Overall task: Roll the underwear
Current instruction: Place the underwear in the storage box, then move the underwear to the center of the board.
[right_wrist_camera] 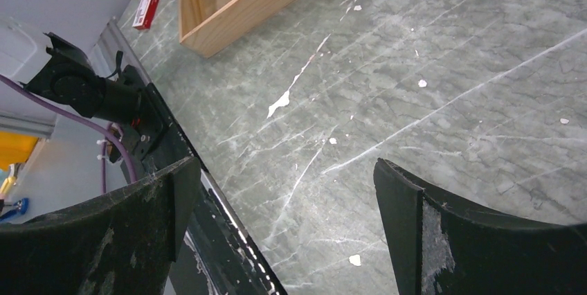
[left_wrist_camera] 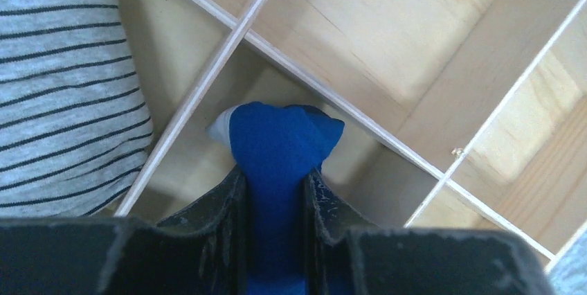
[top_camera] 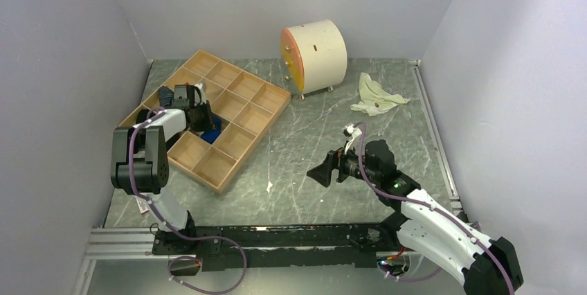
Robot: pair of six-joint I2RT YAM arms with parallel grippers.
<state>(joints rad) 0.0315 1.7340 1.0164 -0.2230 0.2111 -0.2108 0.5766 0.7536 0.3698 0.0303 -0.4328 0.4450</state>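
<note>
Left tool [left_wrist_camera: 277, 179] clamped on blue underwear [left_wrist_camera: 278, 139] in wooden tray [top_camera: 235, 141] compartment, desk's far-left corner. Right tool [right_wrist_camera: 287, 174] jaws wide apart.

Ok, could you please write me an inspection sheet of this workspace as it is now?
Surface: grey marbled table, white flecks.
Job's things: blue underwear held in a compartment of the wooden tray; striped garment in a compartment beside it.
Clutter: cream cloth, white drum at the far side.
Grippers: left gripper shut on the blue underwear; right gripper open, empty.
Cables: purple cable along each arm.
Surroundings: plain pale walls.
</note>
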